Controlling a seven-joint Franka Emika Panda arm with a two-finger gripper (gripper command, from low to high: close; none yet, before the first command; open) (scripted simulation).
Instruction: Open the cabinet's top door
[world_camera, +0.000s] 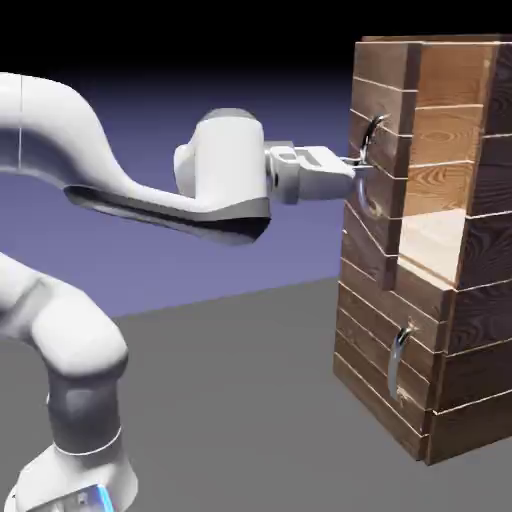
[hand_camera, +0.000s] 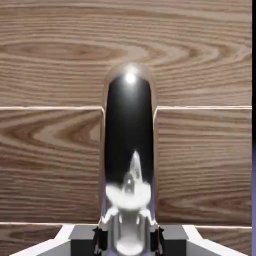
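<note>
Gripper (world_camera: 352, 170) is closed narrowly on the handle (world_camera: 372, 150) of the top door (world_camera: 375, 160), itself swung partly out from the cabinet (world_camera: 470, 250); the handle's long axis is seen crossing between the fingers.

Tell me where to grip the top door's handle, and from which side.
Grip the mid-span of the curved silver handle, coming straight at the top door face. The bar bows out from the planks there, leaving room for fingers either side. The gripper is already centred on it.

Even bright render, sharp; glare on handle (hand_camera: 129, 80).
</note>
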